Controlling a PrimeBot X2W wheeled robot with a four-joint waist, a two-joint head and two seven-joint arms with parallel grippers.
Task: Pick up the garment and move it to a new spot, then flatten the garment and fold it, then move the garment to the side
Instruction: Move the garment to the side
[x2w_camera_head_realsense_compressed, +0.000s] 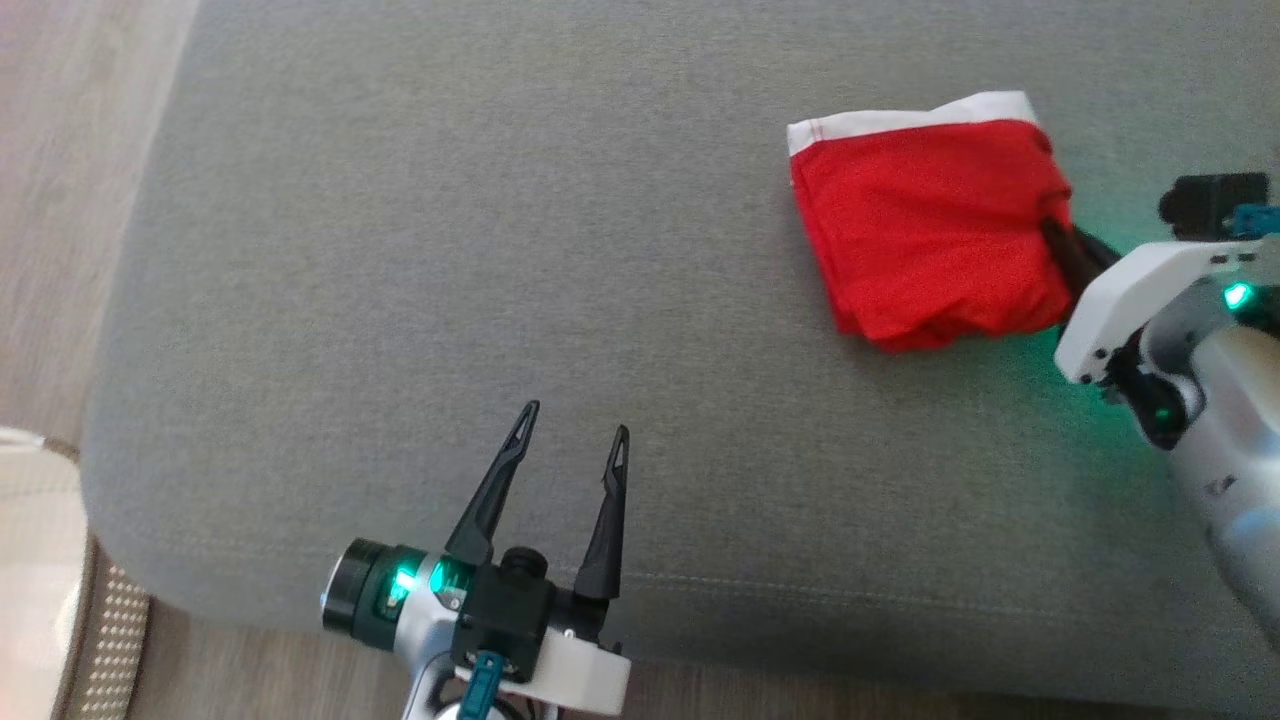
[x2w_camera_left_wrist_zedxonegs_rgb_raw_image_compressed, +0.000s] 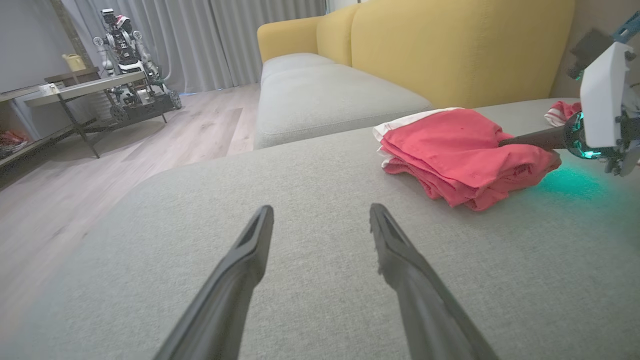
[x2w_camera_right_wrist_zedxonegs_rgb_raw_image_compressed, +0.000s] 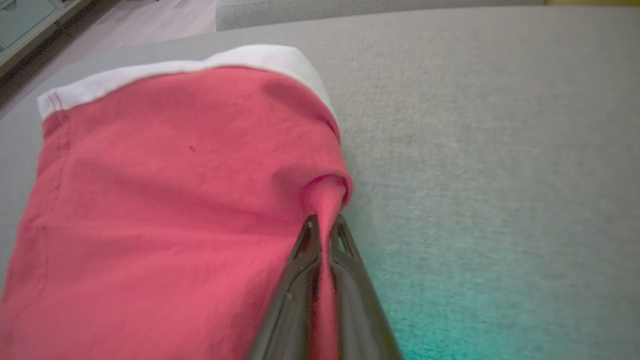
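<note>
The right gripper (x2w_camera_right_wrist_zedxonegs_rgb_raw_image_compressed: 325, 225) is clamped on the right-hand edge of the folded red garment (x2w_camera_head_realsense_compressed: 925, 225), while the left gripper (x2w_camera_head_realsense_compressed: 573, 432), fingers apart, hangs well off to its left

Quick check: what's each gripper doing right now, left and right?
Left gripper: open, holding nothing, over the grey cushion.
Right gripper: shut on a pinched fold of the red garment.

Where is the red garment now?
The red garment lies folded on the grey cushion, upper right in the head view, one edge pinched by the right gripper.
</note>
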